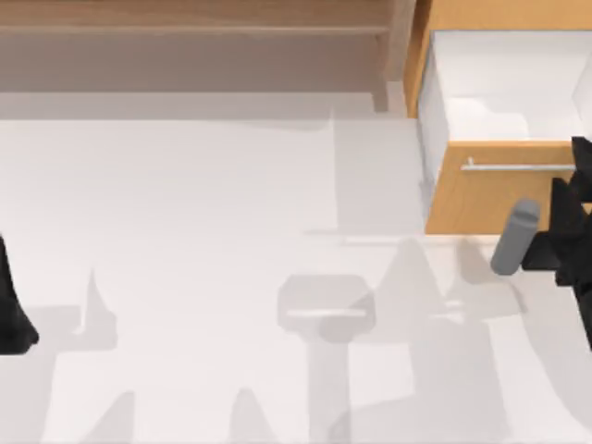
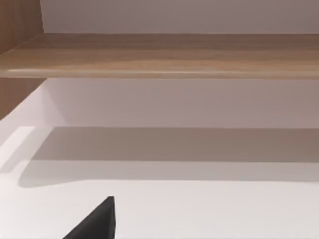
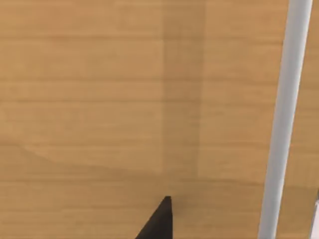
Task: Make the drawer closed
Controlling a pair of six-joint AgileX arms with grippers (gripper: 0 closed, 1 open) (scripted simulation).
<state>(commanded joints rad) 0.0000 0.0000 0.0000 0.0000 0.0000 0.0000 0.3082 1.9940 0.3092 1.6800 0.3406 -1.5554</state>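
From above, the drawer (image 1: 504, 190) stands pulled out at the far right of the white surface (image 1: 203, 277), its white inner walls open to the camera and its orange-tan front facing the near edge. The thin silver handle (image 1: 518, 167) runs across the upper part of that front. The right claw (image 1: 575, 208) is at the top view's right edge, a dark mass just in front of the drawer front and overlapping it near the handle's end; whether its fingers are apart or together cannot be told. A grey cylinder (image 1: 514, 238) juts from that arm toward the left. The left arm (image 1: 14, 305) sits parked at the left edge. A long brown shelf (image 1: 194, 28) runs along the far side.

The left wrist view looks across the bare surface (image 2: 199, 209) to the top and front edge of that shelf (image 2: 164, 55), with one dark fingertip (image 2: 97, 221) at the frame's lower edge; the left claw's state cannot be told.

The right wrist view is close against the drawer front (image 3: 124, 99), its wood grain plain, the handle (image 3: 281, 124) crossing beside it. One dark fingertip (image 3: 159, 219) pokes in, very near the wood; contact cannot be told.
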